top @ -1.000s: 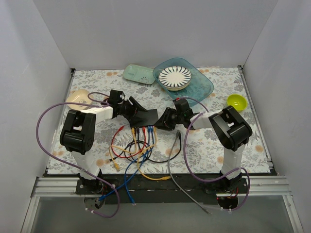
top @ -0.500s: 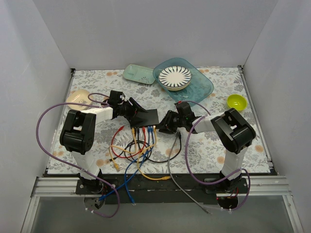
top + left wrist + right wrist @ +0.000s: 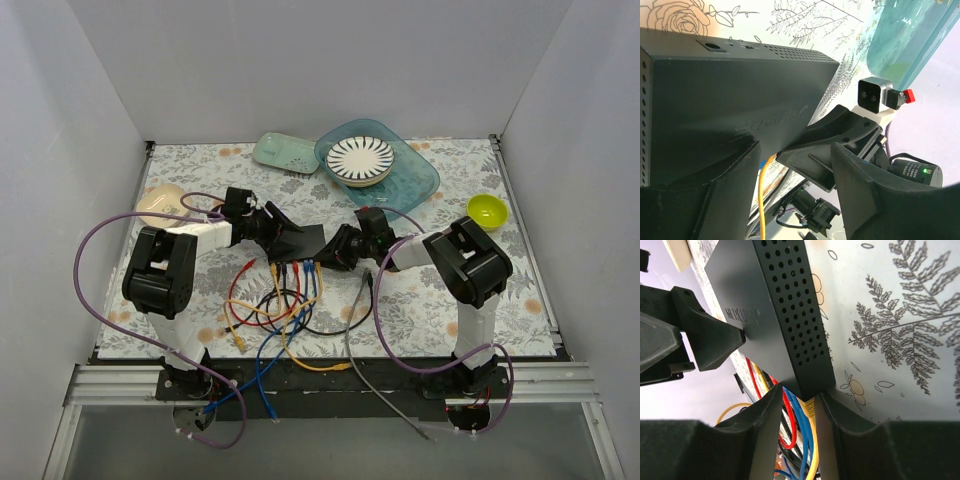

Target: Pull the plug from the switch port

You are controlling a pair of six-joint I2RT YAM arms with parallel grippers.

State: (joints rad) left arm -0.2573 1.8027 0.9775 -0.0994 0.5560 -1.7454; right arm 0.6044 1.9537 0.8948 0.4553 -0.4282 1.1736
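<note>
The left gripper (image 3: 795, 150), fingers apart, straddles an edge of the switch (image 3: 730, 85); the right gripper (image 3: 800, 392) flanks a half-hidden yellow plug (image 3: 808, 406), whether clamped I cannot tell.

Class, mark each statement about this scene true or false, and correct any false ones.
1. The switch lies between the left gripper and the right gripper. True.
2. Every cable is unplugged from the switch. False: the coloured cables are plugged in along its near edge.
3. The striped plate sits in the blue-green tray. True.
4. The green bowl sits left of the switch. False: it is near the table's right edge.
5. In the right wrist view, a yellow plug shows between the fingers. True.
</note>
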